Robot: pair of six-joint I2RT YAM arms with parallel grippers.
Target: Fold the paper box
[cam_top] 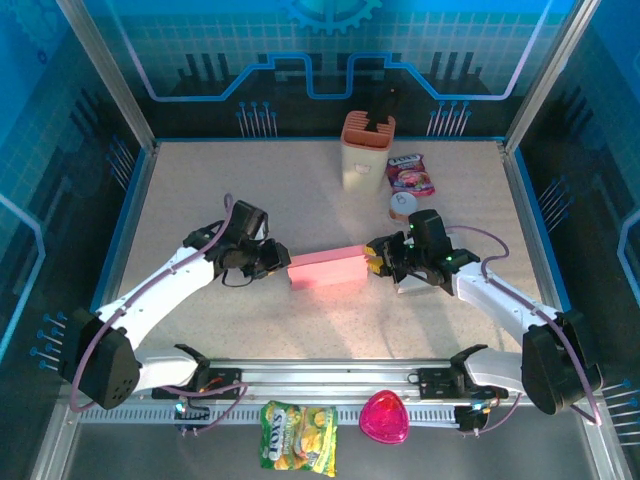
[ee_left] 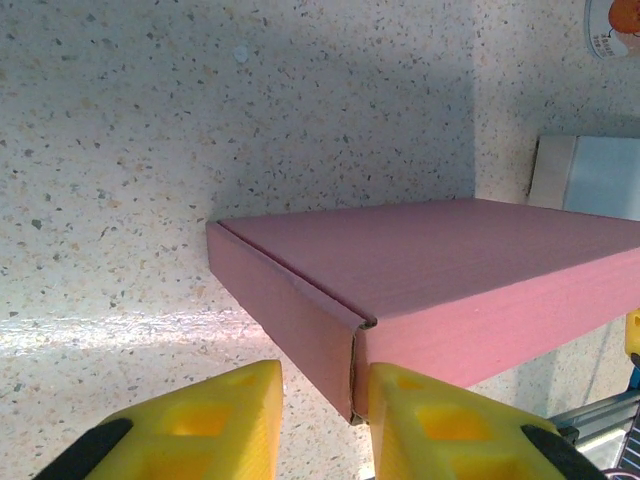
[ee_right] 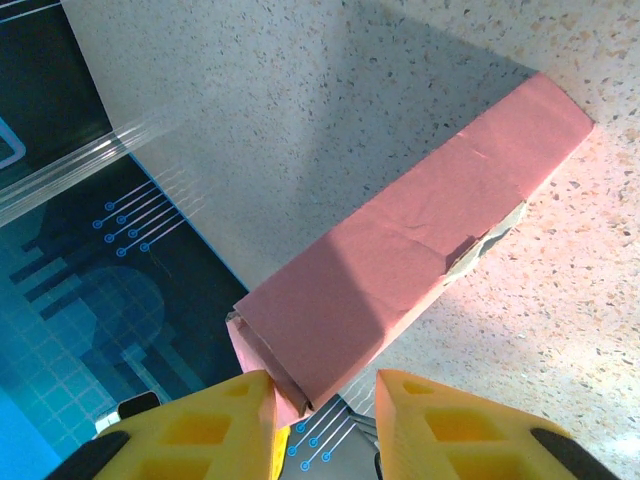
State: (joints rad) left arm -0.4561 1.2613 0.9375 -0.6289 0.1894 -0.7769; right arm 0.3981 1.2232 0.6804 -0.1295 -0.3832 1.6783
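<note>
Here the left fingers stand apart astride one corner of the pink paper box, and the right fingers stand apart round its other end. Neither pair is clamped. The box stands on edge on the counter between them. Likely light, thin card that creases easily, so pinch the end flaps gently.

left wrist view: pink paper box stood on edge on the speckled bench, broad face upright, a flap seam running along its near end. left claw sat low at the box's near corner, yellow fingers apart with the corner edge between them. one finger was close against the long side, the other clear of the end face. white panel just behind the box; orange-and-white round item beyond it, partly cut off.
</note>
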